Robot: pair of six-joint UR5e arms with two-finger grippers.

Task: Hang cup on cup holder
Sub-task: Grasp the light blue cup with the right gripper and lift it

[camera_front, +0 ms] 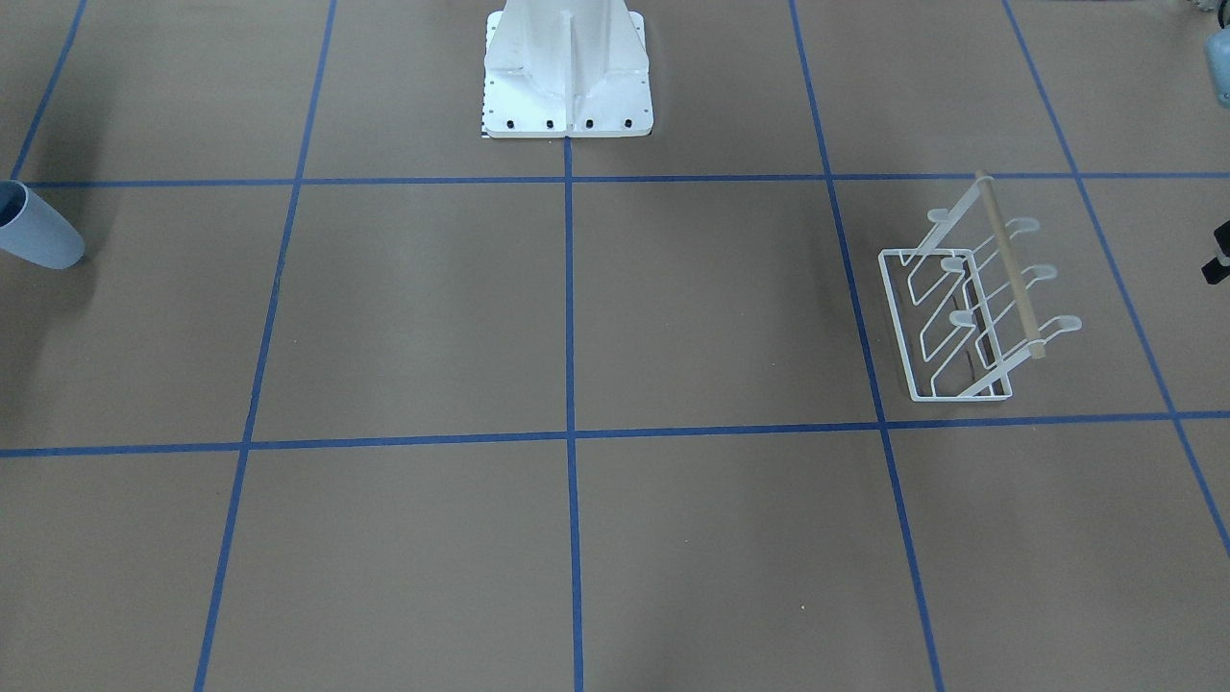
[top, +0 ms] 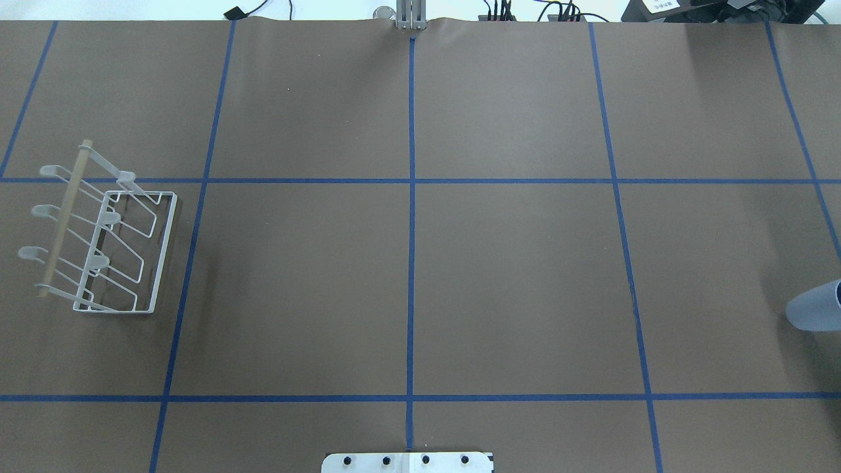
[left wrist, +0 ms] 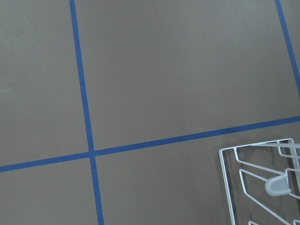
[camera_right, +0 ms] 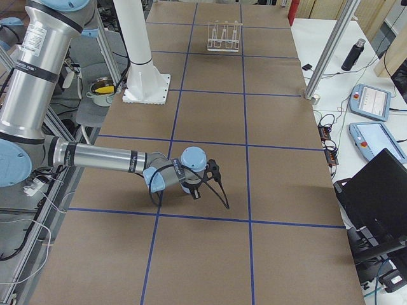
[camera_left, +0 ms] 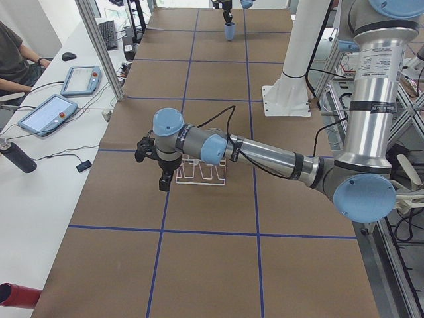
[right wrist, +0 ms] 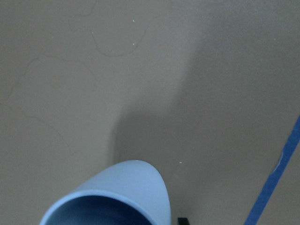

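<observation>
Overhead exterior, left to right: rack stood on the brown table at far left, base frame flat on it, wooden rod along its left side, prongs with rounded tips sticking out past the rod. Blue tape split the table into squares; white base plate sat at the bottom centre edge. Cup was at far right, cut by the frame edge, well apart from the rack. Exterior left view: left gripper hung over the table near the rack's end, jaws small and dark, cannot tell if wide or narrow. Far end of same view: cup mouth up with right gripper right at it; jaw gap cannot tell, contact with cup cannot tell. Left wrist view caught only a rack corner at lower right, one prong tip inside it. Right wrist view had the cup's open rim at the bottom edge, close under the camera.
</observation>
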